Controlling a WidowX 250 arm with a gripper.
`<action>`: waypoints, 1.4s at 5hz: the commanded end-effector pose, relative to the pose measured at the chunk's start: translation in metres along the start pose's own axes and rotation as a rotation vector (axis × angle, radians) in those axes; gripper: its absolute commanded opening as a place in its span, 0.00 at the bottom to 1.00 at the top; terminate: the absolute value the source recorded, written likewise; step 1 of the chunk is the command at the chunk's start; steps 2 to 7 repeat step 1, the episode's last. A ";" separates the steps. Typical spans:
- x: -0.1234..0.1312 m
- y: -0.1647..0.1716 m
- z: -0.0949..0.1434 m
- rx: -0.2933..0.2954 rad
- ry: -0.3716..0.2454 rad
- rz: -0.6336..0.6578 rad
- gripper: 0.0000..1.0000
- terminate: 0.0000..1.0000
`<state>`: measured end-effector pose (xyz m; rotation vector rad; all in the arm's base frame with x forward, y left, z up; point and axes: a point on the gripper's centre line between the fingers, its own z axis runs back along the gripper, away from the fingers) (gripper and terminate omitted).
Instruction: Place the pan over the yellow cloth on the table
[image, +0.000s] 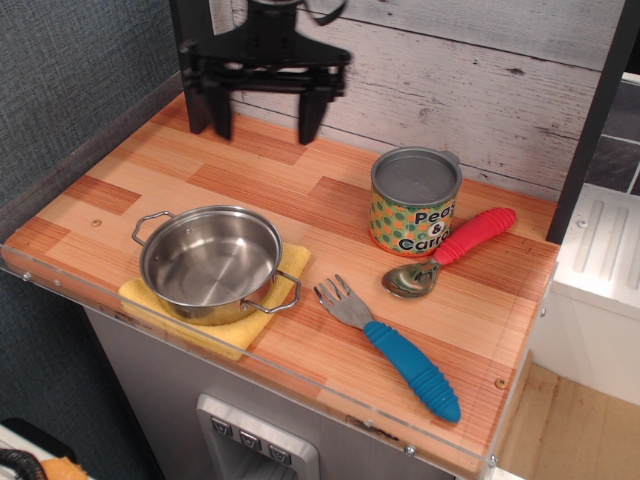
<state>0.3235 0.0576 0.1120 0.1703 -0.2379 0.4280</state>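
The pan (211, 262) sits on the yellow cloth (228, 322) near the table's (330, 200) front edge, well below and in front of your gripper (266, 125), whose fingers are spread wide, holding nothing.

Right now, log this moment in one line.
pan: on yellow cloth | gripper: open, empty, raised at back | task: looks done

1. Setting: toy kitchen mock-up in a lab.
2. Evidence: wood-plank table (300, 190) edged in acrylic, whitewashed plank backdrop (450, 60), printed can (414, 202), plastic-handled fork (395, 350) and spoon (450, 250).
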 end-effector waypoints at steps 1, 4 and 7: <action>-0.001 -0.009 0.019 -0.031 -0.074 -0.131 1.00 1.00; -0.001 -0.009 0.019 -0.031 -0.074 -0.131 1.00 1.00; -0.001 -0.009 0.019 -0.031 -0.074 -0.131 1.00 1.00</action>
